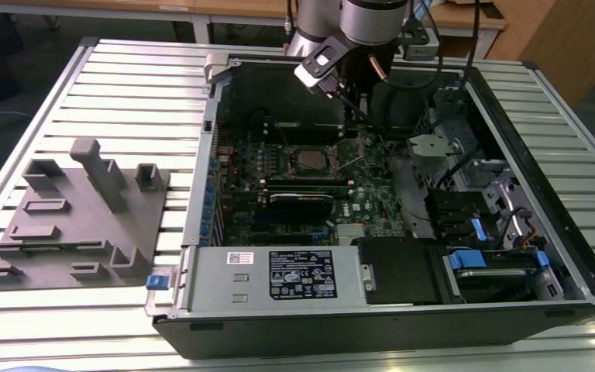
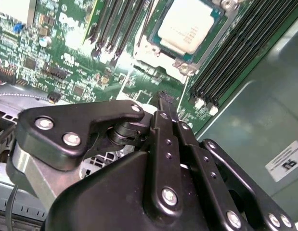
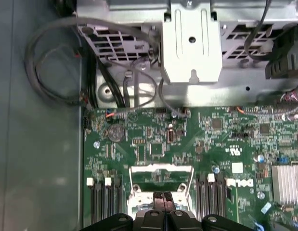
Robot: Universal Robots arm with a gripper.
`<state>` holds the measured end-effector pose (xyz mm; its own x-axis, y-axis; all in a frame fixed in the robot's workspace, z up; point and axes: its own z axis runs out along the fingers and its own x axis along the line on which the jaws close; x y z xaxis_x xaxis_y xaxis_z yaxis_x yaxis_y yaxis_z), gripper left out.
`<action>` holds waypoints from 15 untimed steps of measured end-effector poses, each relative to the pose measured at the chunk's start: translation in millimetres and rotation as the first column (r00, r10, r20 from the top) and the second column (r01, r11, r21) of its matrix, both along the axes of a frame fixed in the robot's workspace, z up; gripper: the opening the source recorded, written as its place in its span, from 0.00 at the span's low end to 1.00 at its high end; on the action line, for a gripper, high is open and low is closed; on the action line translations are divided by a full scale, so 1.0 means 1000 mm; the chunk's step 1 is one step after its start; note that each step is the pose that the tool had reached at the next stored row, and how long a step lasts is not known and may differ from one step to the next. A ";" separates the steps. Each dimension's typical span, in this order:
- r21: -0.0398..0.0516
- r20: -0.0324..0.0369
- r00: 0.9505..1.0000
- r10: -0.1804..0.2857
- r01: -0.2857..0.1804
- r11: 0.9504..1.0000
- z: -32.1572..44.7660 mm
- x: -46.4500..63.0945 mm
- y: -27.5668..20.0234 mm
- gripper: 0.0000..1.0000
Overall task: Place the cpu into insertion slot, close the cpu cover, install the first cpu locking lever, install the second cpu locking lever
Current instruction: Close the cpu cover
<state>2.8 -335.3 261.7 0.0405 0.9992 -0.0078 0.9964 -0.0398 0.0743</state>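
**A:** Exterior view: the end effector (image 1: 359, 122) hangs at one o'clock of the cpu (image 1: 303, 161).

**B:** Second wrist view: fingers pinched narrow, empty; cpu seated flat in the motherboard (image 2: 67, 53).

**A:** First wrist view: tips near the cpu cover (image 3: 161, 169). I'd press slow and square.

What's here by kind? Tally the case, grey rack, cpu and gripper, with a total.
case: 1
grey rack: 1
cpu: 1
gripper: 1
Total: 4

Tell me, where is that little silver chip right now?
The chip sits on the green board, between the rows of long black slots, ahead of the pincer in the second wrist view.
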 end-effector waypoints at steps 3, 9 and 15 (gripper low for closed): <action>0.000 0.000 1.000 0.000 0.000 1.000 0.0000 0.006 0.0000 0.11; 0.000 0.000 1.000 0.000 0.000 1.000 -0.0005 0.017 0.0000 0.11; 0.000 0.000 1.000 0.000 0.000 1.000 -0.0012 0.028 0.0000 0.11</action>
<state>30.7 -335.3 260.5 0.0405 0.9991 -0.0077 0.9964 -0.0398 0.0742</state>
